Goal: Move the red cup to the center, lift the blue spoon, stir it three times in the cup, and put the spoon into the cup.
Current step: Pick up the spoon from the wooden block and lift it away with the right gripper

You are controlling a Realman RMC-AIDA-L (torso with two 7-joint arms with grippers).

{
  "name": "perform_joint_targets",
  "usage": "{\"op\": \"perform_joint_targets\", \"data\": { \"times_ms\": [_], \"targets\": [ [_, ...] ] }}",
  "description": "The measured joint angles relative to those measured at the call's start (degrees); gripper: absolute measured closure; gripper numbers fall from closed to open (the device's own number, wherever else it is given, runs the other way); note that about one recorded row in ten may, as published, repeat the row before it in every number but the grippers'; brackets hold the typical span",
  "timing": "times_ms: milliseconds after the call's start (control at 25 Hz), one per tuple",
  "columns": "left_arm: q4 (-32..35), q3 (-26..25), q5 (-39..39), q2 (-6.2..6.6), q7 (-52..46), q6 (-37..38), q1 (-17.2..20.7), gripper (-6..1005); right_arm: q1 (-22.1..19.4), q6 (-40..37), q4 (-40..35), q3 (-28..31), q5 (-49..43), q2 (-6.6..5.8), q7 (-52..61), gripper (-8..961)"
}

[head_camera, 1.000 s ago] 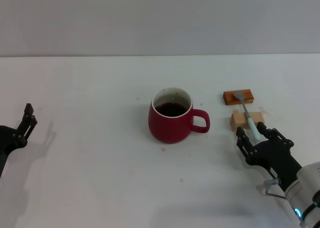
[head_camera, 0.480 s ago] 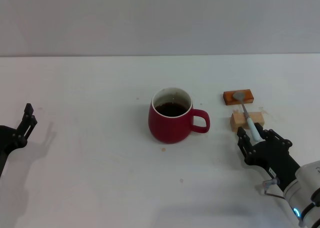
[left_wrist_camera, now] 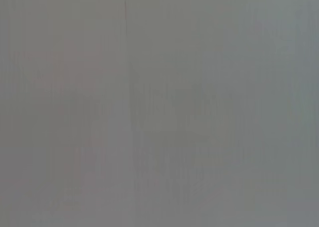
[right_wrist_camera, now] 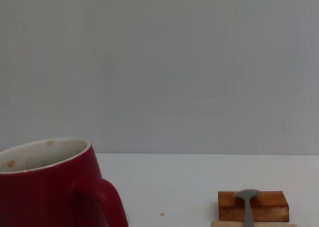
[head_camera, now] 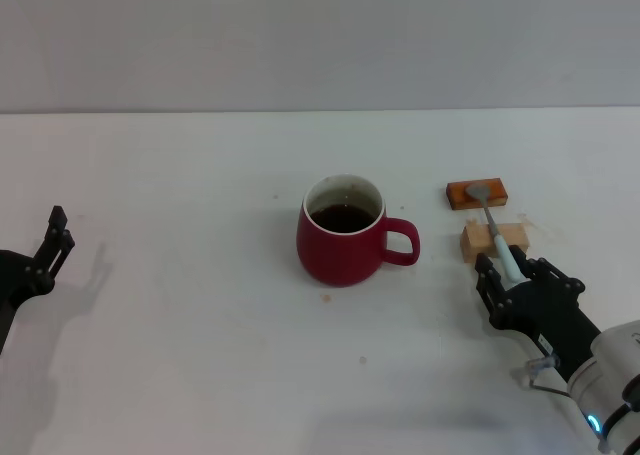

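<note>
Near the middle of the table (head_camera: 180, 375) stands the red cup (head_camera: 342, 231), dark liquid inside and its handle turned toward the robot's right, so the first step looks done to me. Right of the cup, well apart from it, the blue spoon (head_camera: 497, 235) lies propped across two small wooden blocks: its grey bowl rests on the orange-brown block (head_camera: 476, 193) farther from the robot, and its pale handle crosses the tan block (head_camera: 492, 239) nearer to it. The right claw (head_camera: 510, 278) sits just on the near side of the tan block, spread open with the tip of the spoon handle between its fingers (head_camera: 484, 275); it has not clamped down, as far as I can judge. Far to the left of the cup, the left claw (head_camera: 50, 245) is parked at the table's edge, and it is wide open. Lifting the spoon, the three stirs and dropping it into the cup all remain.
</note>
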Motion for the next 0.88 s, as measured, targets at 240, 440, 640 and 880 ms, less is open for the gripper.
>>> {"op": "perform_joint_targets", "data": {
  "times_ms": [240, 440, 640, 880],
  "targets": [
    [0.2, 0.2, 0.0, 0.00, 0.0, 0.0, 0.0, 139, -0.1, 0.6, 0.2, 0.2, 0.0, 0.00, 0.0, 645],
    [0.2, 0.2, 0.0, 0.00, 0.0, 0.0, 0.0, 139, -0.4, 1.1, 0.7, 0.3, 0.0, -0.03, -0.1, 741],
    [0.6, 0.6, 0.1, 0.00, 0.0, 0.0, -0.3, 139, -1.0, -0.2, 0.8, 0.2, 0.0, 0.01, -0.4, 806],
    [0.7, 0.8, 0.1, 0.00, 0.0, 0.0, -0.4, 139, -2.6, -3.4, 1.9, 0.0, -0.2, -0.14, -0.6, 823]
  ]
}}
